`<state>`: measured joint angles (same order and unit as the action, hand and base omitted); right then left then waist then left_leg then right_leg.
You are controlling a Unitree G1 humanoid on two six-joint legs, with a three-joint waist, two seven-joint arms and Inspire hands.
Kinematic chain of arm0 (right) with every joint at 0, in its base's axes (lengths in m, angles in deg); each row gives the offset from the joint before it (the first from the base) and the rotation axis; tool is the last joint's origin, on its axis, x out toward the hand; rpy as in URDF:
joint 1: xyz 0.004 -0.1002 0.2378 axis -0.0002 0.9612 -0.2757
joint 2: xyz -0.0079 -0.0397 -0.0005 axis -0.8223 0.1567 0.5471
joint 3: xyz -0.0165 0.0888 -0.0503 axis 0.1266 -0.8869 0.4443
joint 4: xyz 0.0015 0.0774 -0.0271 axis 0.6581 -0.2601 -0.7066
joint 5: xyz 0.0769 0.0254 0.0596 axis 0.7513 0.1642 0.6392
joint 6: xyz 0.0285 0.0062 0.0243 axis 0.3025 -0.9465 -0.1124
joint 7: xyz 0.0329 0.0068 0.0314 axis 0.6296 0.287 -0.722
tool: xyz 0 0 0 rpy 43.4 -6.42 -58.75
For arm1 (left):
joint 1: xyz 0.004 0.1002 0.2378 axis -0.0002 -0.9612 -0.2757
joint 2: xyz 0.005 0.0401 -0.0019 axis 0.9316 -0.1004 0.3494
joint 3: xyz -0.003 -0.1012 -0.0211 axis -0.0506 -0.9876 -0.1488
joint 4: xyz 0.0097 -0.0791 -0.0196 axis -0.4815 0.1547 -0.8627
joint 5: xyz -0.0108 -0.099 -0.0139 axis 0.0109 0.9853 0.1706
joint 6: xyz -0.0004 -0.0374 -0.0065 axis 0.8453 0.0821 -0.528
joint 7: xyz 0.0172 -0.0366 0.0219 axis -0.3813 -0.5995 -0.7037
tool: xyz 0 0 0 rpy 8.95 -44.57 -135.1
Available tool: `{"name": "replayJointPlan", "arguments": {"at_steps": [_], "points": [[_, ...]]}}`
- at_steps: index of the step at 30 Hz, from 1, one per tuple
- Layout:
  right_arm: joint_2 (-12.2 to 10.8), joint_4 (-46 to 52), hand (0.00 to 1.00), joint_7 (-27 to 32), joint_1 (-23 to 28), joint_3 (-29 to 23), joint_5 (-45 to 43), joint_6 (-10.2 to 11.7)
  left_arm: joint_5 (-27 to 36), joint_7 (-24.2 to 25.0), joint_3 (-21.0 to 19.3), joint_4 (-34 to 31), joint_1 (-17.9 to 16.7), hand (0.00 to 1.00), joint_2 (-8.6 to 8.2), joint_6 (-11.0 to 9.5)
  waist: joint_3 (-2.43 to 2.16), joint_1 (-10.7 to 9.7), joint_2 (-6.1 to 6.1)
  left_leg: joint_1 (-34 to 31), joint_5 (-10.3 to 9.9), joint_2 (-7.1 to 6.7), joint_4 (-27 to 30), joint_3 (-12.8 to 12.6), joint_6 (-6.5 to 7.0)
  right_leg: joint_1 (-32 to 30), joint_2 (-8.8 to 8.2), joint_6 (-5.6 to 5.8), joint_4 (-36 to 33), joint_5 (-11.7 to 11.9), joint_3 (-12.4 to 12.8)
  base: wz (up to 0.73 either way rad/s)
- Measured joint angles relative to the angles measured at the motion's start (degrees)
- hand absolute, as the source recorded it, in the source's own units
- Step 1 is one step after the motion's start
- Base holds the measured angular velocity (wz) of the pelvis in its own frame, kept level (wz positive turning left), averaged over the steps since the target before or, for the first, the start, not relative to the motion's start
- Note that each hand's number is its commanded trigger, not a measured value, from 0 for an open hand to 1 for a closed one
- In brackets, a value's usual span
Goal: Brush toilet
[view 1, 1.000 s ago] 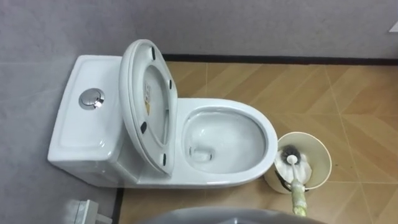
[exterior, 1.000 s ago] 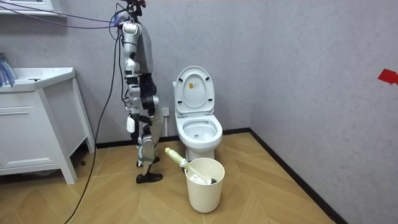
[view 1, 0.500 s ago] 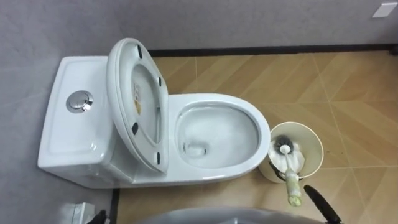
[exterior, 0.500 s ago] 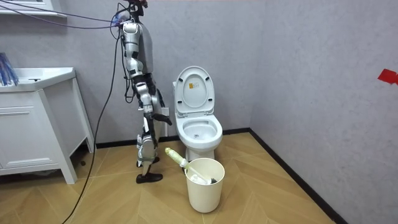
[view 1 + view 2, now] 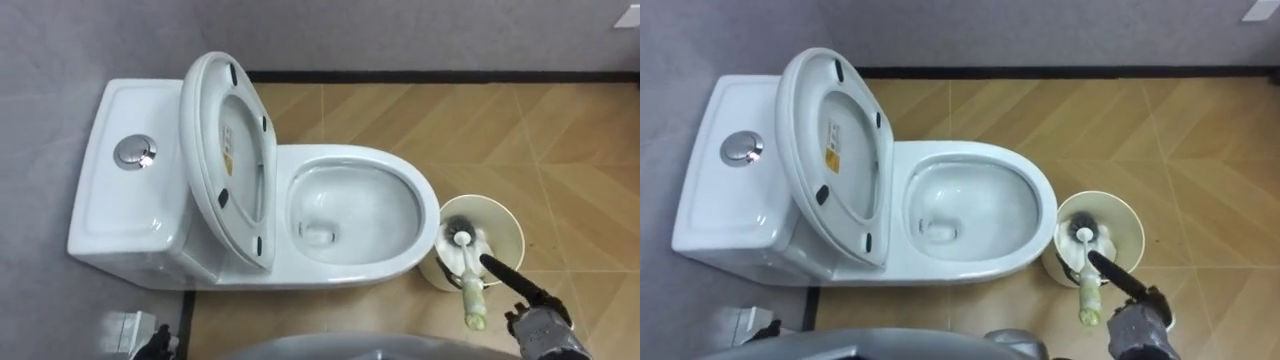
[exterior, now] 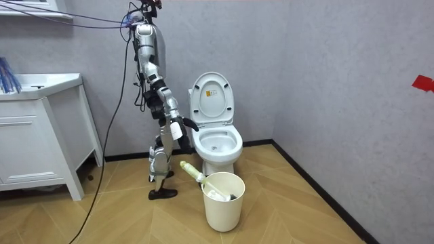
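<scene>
- Left eye view: dark-headed toilet brush with pale green handle (image 5: 472, 303) stands head-down in a cream plastic bucket (image 5: 514, 232), four o'clock of the white ceramic toilet (image 5: 425, 200).
- Right robot hand (image 5: 540, 325) alongside, fingers straight, empty; left robot hand (image 5: 155, 345), seven o'clock, unreadable.
- Likely light, stiff, slippery: grasp the handle end.

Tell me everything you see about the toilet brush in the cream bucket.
The toilet brush has a pale yellow-green handle, a white neck and a dark bristle head. It leans head down in the round cream bucket, handle over the near rim. The right hand hovers beside it, not gripping.
</scene>
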<state>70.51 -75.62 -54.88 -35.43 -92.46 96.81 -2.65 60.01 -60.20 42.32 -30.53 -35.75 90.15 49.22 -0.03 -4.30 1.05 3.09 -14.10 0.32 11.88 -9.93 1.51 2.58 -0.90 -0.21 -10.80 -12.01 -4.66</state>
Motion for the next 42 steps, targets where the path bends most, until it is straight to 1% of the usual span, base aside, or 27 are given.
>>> {"name": "replayJointPlan", "arguments": {"at_steps": [1, 2, 3, 5, 6, 7, 8, 9, 10, 11, 12, 13, 15, 17, 19, 20, 22, 23, 25, 28, 31, 33, 36, 38, 39, 41, 42], "points": [[0.3, 0.0, 0.0, 0.2, -0.3, 0.0, -1.3, 0.1, 0.0, 0.0, 0.0, 0.0, 0.5, 0.0, 0.36, -0.1, -0.26, 0.1, -0.43, -1.2, 0.0, -0.03, 0.6, 0.7, 0.04, -0.9, -0.03, -0.01, -0.1, 0.0, -0.3, 0.16], [0.4, -0.2, 0.0, 0.3, -0.4, 0.1, -2.4, 0.2, 0.0, 0.0, 0.0, 0.1, 0.7, 0.0, 0.51, -0.1, -0.22, 0.1, -0.28, -1.7, 0.0, -0.02, 0.8, 0.8, 0.04, -1.3, -0.04, -0.01, -0.1, 0.0, -0.4, 0.12], [0.7, -0.6, 0.0, 0.3, -0.5, 0.6, -4.1, 0.7, 0.0, 0.0, 0.1, 0.2, 1.0, 0.0, 0.79, -0.1, -0.16, 0.4, -0.37, -2.4, 0.1, 0.01, 0.9, 1.0, 0.11, -2.0, -0.01, -0.05, -0.5, 0.0, -0.4, 0.0], [1.7, -1.5, 0.0, 0.3, -0.6, 2.3, -5.6, 0.7, 0.0, 0.0, 0.8, 0.5, 1.5, 0.0, 1.27, -0.3, -0.13, 1.5, -0.55, -3.7, 0.1, 0.08, 1.5, 1.0, 0.13, -3.5, -0.05, -0.08, -1.5, 0.0, -0.4, -0.02], [2.2, -2.1, 0.0, 0.6, -1.3, 2.4, -6.6, 0.7, 0.0, 0.0, 1.2, 0.5, 2.1, 0.0, 1.65, -0.6, -0.11, 1.9, -0.67, -5.6, 0.1, 0.11, 2.2, 1.3, 0.13, -5.3, -0.13, -0.1, -2.4, 0.0, -0.5, 0.06], [2.3, -2.9, 0.0, 1.2, -2.7, 2.4, -8.2, 0.8, 0.1, 0.0, 1.3, 0.5, 3.1, 0.0, 2.0, -0.7, 0.08, 1.8, -0.89, -7.7, 0.1, 0.13, 3.3, 1.8, 0.19, -7.0, -0.22, -0.22, -3.1, 0.1, -1.0, 0.13], [2.4, -3.6, 0.0, 1.3, -3.3, 2.4, -9.2, 0.8, 0.1, 0.0, 1.4, 0.5, 3.4, 0.0, 2.22, -0.8, 0.18, 1.7, -0.96, -8.7, 0.2, 0.1, 3.8, 2.2, 0.27, -7.8, -0.28, -0.25, -3.4, 0.1, -1.4, 0.22], [2.6, -5.2, 0.0, 1.3, -4.6, 2.4, -10.3, 1.1, 0.1, -0.1, 2.2, 0.5, 4.4, 0.0, 2.63, -1.1, 0.35, 1.7, -1.15, -10.2, 0.3, 0.04, 4.1, 2.6, 0.43, -9.0, -0.44, -0.29, -4.1, 0.2, -2.0, 0.19], [3.0, -6.4, 0.0, 1.6, -5.6, 2.7, -11.3, 1.1, 0.1, -0.1, 2.9, 0.5, 5.5, 0.0, 2.7, -1.5, 0.42, 1.8, -1.33, -11.7, 0.3, 0.03, 5.0, 2.8, 0.47, -10.5, -0.54, -0.29, -4.8, 0.2, -2.1, 0.14], [3.3, -6.8, 0.0, 1.6, -6.2, 2.9, -11.4, 1.1, 0.1, -0.1, 3.4, 0.5, 6.1, 0.0, 2.72, -1.6, 0.47, 2.0, -1.52, -12.6, 0.3, 0.03, 5.5, 2.9, 0.48, -11.2, -0.61, -0.29, -5.2, 0.2, -2.2, 0.0], [4.1, -7.4, 0.0, 1.8, -7.5, 3.7, -11.8, 1.1, 0.4, -0.1, 3.8, 0.9, 7.3, 0.0, 2.75, -2.0, 0.6, 2.8, -1.81, -14.4, 0.4, 0.0, 6.2, 3.1, 0.56, -13.1, -0.77, -0.29, -6.2, 0.2, -2.4, 0.0], [4.8, -7.9, 0.0, 2.1, -8.8, 4.9, -12.4, 1.1, 1.7, -0.2, 4.5, 1.3, 8.7, 0.0, 2.93, -2.4, 0.76, 3.1, -1.9, -16.4, 0.4, -0.03, 7.4, 3.4, 0.65, -15.0, -1.08, -0.29, -7.4, 0.2, -3.3, 0.06], [5.9, -9.7, 0.0, 2.5, -11.2, 5.7, -14.8, 1.1, 4.6, -0.8, 4.6, 2.5, 11.0, 0.0, 3.01, -2.9, 1.01, 3.3, -1.76, -19.6, 0.5, -0.04, 8.9, 3.6, 0.78, -18.4, -1.39, -0.4, -9.6, 0.1, -3.7, 0.07], [7.0, -11.5, 0.0, 3.3, -13.8, 6.3, -16.5, 1.2, 5.8, -1.1, 4.8, 2.7, 12.3, 0.0, 3.19, -3.3, 1.21, 3.8, -1.47, -22.9, 0.6, -0.05, 10.8, 3.6, 0.87, -22.0, -1.74, -0.58, -12.1, -0.1, -3.9, 0.0], [8.5, -11.9, 0.0, 4.9, -15.0, 7.2, -18.2, 1.2, 6.4, -1.4, 6.2, 2.5, 13.4, 0.0, 3.75, -3.4, 1.6, 4.7, -0.93, -26.7, 0.7, 0.06, 12.6, 3.6, 1.1, -26.0, -2.05, -0.82, -14.1, -0.2, -4.0, 0.0], [8.7, -11.9, 0.0, 5.1, -15.0, 7.4, -18.3, 1.2, 6.7, -1.4, 6.5, 2.4, 13.6, 0.0, 3.86, -3.4, 1.67, 4.8, -0.84, -27.7, 0.7, 0.12, 13.1, 3.7, 1.15, -26.8, -2.1, -0.9, -14.4, -0.3, -4.0, 0.04], [9.4, -11.9, 0.0, 6.5, -16.4, 8.8, -18.2, 1.1, 7.1, -1.7, 8.3, 2.2, 15.1, 0.0, 4.43, -3.1, 1.93, 5.0, -0.45, -31.7, 0.8, 0.18, 15.0, 3.8, 1.4, -31.1, -2.54, -1.16, -17.2, -0.4, -4.0, 0.04], [9.5, -11.9, 0.0, 6.8, -16.7, 8.9, -18.2, 1.1, 7.7, -1.7, 8.9, 2.2, 15.3, 0.0, 4.46, -3.1, 1.95, 5.1, -0.44, -32.7, 0.9, 0.13, 15.3, 3.8, 1.43, -32.0, -2.66, -1.21, -17.8, -0.5, -4.0, 0.0], [10.1, -13.6, 0.0, 7.3, -18.1, 9.6, -17.0, 0.9, 10.2, -2.1, 11.6, 2.2, 16.9, 0.0, 4.48, -3.2, 2.08, 5.6, -0.5, -35.9, 1.0, -0.24, 17.3, 3.8, 1.63, -35.3, -3.21, -1.4, -20.0, -0.7, -4.2, 0.03], [11.2, -14.0, 0.0, 7.7, -18.8, 11.4, -15.6, 0.6, 11.4, -4.0, 13.8, 1.8, 19.4, 0.0, 4.51, -3.6, 2.26, 6.2, -0.28, -40.1, 1.2, -0.26, 19.5, 3.9, 1.93, -39.6, -3.82, -1.44, -22.6, -1.1, -4.1, 0.07], [11.8, -13.9, 0.0, 9.1, -19.6, 13.9, -14.7, 0.6, 13.4, -6.4, 16.1, -0.7, 19.8, 0.0, 4.82, -3.7, 2.36, 6.3, -0.12, -43.9, 1.2, -0.3, 21.7, 3.6, 2.17, -43.7, -4.25, -1.55, -25.1, -1.3, -3.8, 0.0], [12.1, -14.0, 0.0, 9.2, -20.4, 14.9, -13.5, 0.5, 13.5, -8.0, 17.1, -2.4, 20.1, 0.0, 5.13, -3.9, 2.38, 6.3, -0.08, -46.8, 1.1, -0.33, 23.2, 3.8, 2.21, -46.6, -4.27, -1.6, -26.6, -1.5, -3.6, 0.03], [13.1, -14.0, 0.0, 9.2, -21.2, 16.5, -12.3, 0.4, 14.5, -9.2, 18.7, -3.3, 21.2, 0.0, 5.48, -4.0, 2.43, 6.3, -0.1, -50.4, 1.2, -0.83, 24.9, 4.0, 2.24, -50.2, -4.83, -1.8, -28.9, -2.0, -3.6, 0.09], [14.1, -13.9, 0.0, 8.9, -21.8, 18.4, -11.6, 0.4, 15.7, -9.7, 19.3, -4.4, 21.6, 0.0, 5.93, -4.0, 2.44, 6.5, -0.13, -52.6, 1.0, -0.61, 26.4, 4.0, 2.34, -52.4, -4.99, -1.9, -30.3, -2.3, -3.4, 0.03], [14.8, -13.7, 0.0, 8.7, -22.1, 19.3, -11.6, 0.4, 15.8, -9.8, 19.4, -5.0, 22.1, 0.0, 6.15, -4.0, 2.48, 7.1, -0.19, -54.2, 0.7, -0.36, 27.6, 4.1, 2.35, -53.8, -4.96, -2.05, -31.2, -2.4, -3.5, 0.0], [15.5, -13.7, 0.0, 8.1, -22.8, 19.6, -11.7, 0.4, 16.8, -9.9, 19.4, -5.4, 23.0, 0.0, 6.27, -4.0, 2.69, 7.6, -0.55, -56.2, 0.3, -0.13, 29.4, 4.4, 2.35, -55.5, -4.97, -2.25, -32.4, -2.6, -3.9, 0.02], [15.8, -13.7, 0.0, 7.7, -23.4, 19.6, -11.7, 0.4, 18.1, -10.0, 19.5, -5.5, 23.7, 0.0, 6.31, -4.0, 3.0, 7.8, -0.89, -57.2, -0.1, -0.12, 30.5, 4.7, 2.4, -56.2, -5.05, -2.27, -33.3, -2.9, -4.1, 0.07]]}}
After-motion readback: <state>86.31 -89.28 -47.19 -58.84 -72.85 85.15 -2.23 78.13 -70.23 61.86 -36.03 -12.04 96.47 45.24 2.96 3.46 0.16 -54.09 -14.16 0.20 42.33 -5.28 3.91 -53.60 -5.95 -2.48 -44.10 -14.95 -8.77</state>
